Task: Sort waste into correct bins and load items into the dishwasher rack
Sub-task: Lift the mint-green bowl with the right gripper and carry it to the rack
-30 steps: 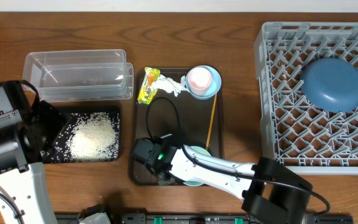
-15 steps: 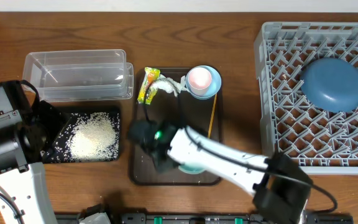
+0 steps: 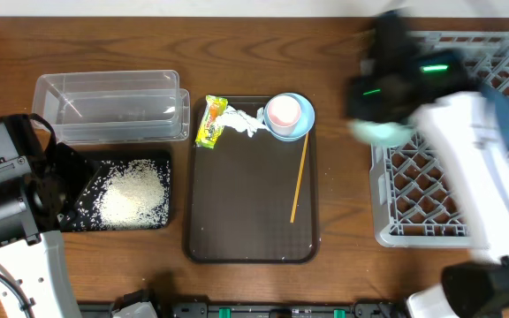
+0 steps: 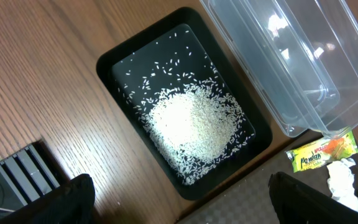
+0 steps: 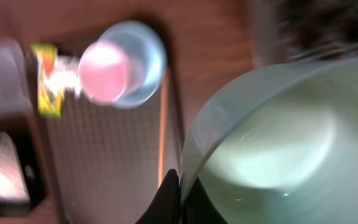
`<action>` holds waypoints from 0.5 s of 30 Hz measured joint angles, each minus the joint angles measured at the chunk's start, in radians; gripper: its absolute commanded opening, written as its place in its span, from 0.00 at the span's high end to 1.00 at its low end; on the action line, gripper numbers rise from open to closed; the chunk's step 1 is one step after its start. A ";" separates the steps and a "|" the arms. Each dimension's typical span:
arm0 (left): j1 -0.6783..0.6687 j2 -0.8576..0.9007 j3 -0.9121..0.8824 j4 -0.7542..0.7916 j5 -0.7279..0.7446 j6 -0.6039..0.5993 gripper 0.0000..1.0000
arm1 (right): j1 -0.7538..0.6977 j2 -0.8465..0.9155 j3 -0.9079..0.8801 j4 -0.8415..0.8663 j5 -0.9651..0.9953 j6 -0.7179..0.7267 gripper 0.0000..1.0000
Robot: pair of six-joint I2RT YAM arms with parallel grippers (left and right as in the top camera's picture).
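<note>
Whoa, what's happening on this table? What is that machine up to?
A two-armed robot is clearing up after a meal. Its right gripper is shut on the rim of a pale bowl, held up at the edge of the grey dishwasher rack nearest the brown tray. The left gripper hangs open above the black tray of rice, holding nothing. A pink cup, wrapper, tissue and chopstick are not yet sorted.
</note>
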 measured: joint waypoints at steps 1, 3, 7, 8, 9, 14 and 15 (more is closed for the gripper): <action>0.000 0.000 0.000 0.000 0.000 0.000 0.08 | -0.095 -0.018 0.000 0.000 -0.060 -0.045 0.99; 0.000 0.000 0.000 0.000 0.000 0.000 0.08 | -0.223 -0.029 0.002 0.006 -0.147 -0.109 0.99; 0.000 0.000 0.000 0.000 0.000 0.000 0.08 | -0.508 -0.018 -0.002 0.087 -0.388 -0.240 0.99; 0.000 0.000 0.000 0.000 0.000 0.000 0.08 | -0.576 -0.010 -0.006 0.121 -0.452 -0.260 0.99; 0.000 0.000 0.000 0.000 0.000 0.000 0.08 | -0.614 -0.004 -0.010 0.149 -0.491 -0.270 0.99; 0.000 0.000 0.000 0.000 0.000 0.000 0.08 | -0.813 0.051 -0.085 0.422 -0.756 -0.316 0.99; 0.000 0.000 0.000 0.000 0.000 0.000 0.08 | -0.840 0.068 -0.105 0.499 -0.803 -0.321 0.99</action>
